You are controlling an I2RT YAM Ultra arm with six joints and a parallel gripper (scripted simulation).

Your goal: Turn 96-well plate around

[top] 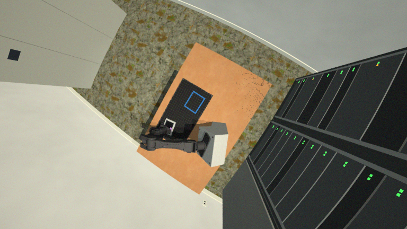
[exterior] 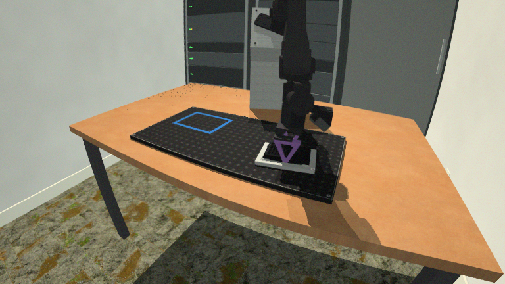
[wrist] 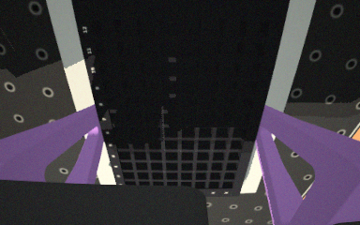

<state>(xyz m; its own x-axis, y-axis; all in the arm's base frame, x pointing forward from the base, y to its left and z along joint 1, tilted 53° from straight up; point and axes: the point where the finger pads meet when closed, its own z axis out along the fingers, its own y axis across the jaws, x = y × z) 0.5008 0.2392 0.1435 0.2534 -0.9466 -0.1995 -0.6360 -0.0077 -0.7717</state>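
Observation:
The black 96-well plate [wrist: 180,108] [exterior: 285,155] sits in the white-framed nest N1 at the near right of the black deck. My gripper [exterior: 285,150], with purple fingers, stands straight down over it and is shut on the plate's two long sides. In the wrist view the left finger [wrist: 89,141] and the right finger [wrist: 272,141] press against the plate's edges, with the well grid between them. The plate still rests low in the nest. I cannot tell which corner is the cut one. In the top view the nest [top: 169,123] shows beside the arm's wrist.
The blue taped outline B1 [exterior: 202,121] lies at the far left of the deck [exterior: 238,146], at its upper right in the top view [top: 194,102]. The grey arm base block [exterior: 264,76] stands behind the nest. Server racks [exterior: 219,23] stand behind the orange table.

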